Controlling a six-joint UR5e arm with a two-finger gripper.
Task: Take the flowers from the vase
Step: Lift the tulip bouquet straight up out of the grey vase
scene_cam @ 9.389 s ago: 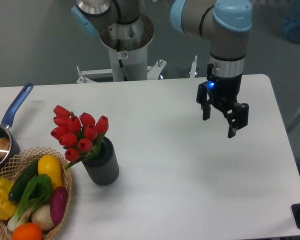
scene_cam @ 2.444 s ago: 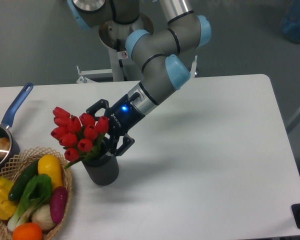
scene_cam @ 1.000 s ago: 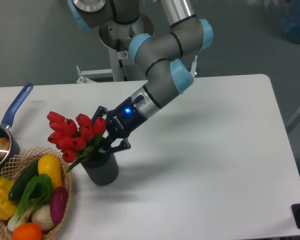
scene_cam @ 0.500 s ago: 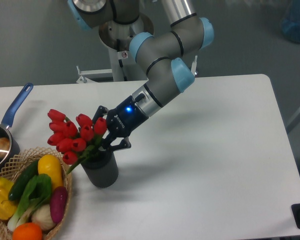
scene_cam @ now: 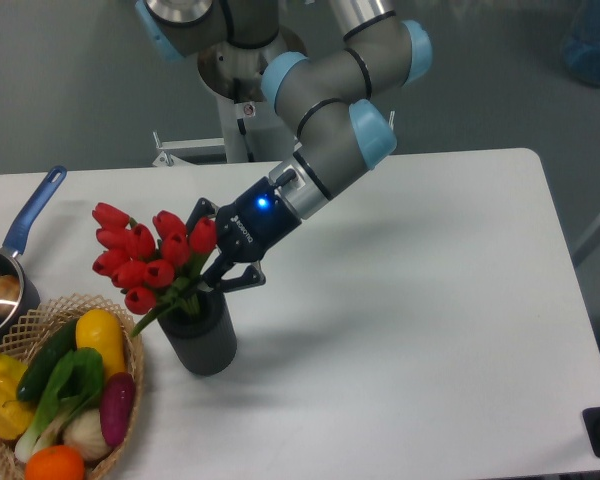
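The flowers (scene_cam: 145, 254) are a bunch of red tulip buds with green leaves, leaning left over the vase (scene_cam: 202, 337), a short dark grey ribbed cylinder on the white table (scene_cam: 400, 330). Their stems still reach into the vase's mouth. My gripper (scene_cam: 211, 266) comes in from the right, tilted, and its black fingers are closed on the bunch just below the buds, right above the vase. The stems' lower ends are hidden inside the vase.
A wicker basket (scene_cam: 130, 352) with colourful vegetables sits at the front left, touching distance from the vase. A blue-handled saucepan (scene_cam: 20, 232) is at the left edge. The arm's base column (scene_cam: 248, 100) stands behind the table.
The gripper went from open at the right to the flowers and shut on them. In the last second it has risen slightly, lifting the bunch a little higher in the vase.
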